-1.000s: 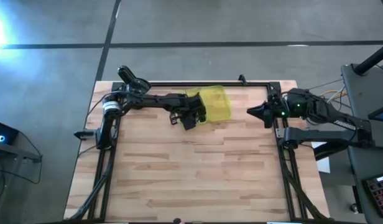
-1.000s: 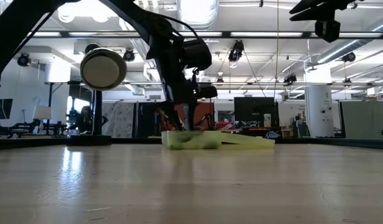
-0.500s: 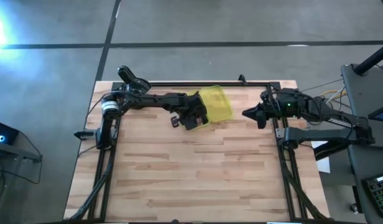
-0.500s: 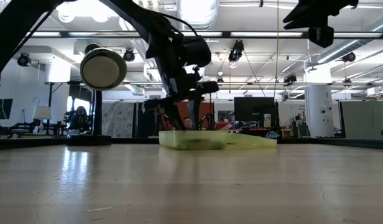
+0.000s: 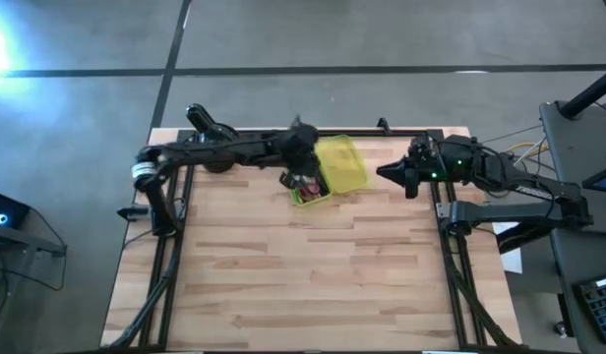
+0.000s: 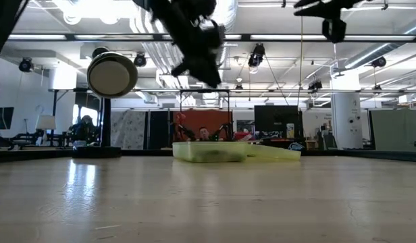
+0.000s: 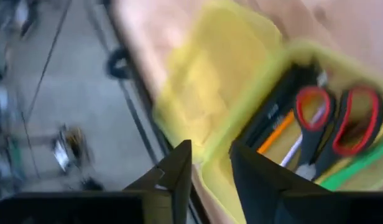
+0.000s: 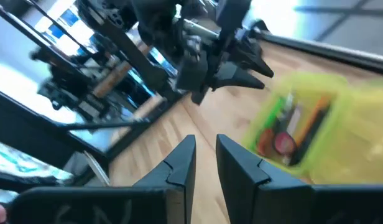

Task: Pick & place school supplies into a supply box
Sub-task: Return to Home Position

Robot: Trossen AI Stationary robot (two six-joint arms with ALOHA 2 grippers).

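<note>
Toward 12 o'clock on the table (image 5: 303, 285), supply box (image 5: 344, 162): open flat; its 7 o'clock half holds scissors (image 8: 280, 142), pens and pencils (image 7: 275, 138).
Handling: light, stiff, slick plastic (I judge a nudge would slide it); grip a long rim wall.
Writing: none readable.
Left gripper (image 7: 211, 163): raised over the box's 10 o'clock, fingers slightly apart, empty.
Right gripper (image 5: 390, 176): off its 3 o'clock, fingers close together, empty.

One supply box (image 5: 342, 162), one scissors (image 7: 333, 118) (pens (image 7: 278, 134): too blurred to count)
</note>
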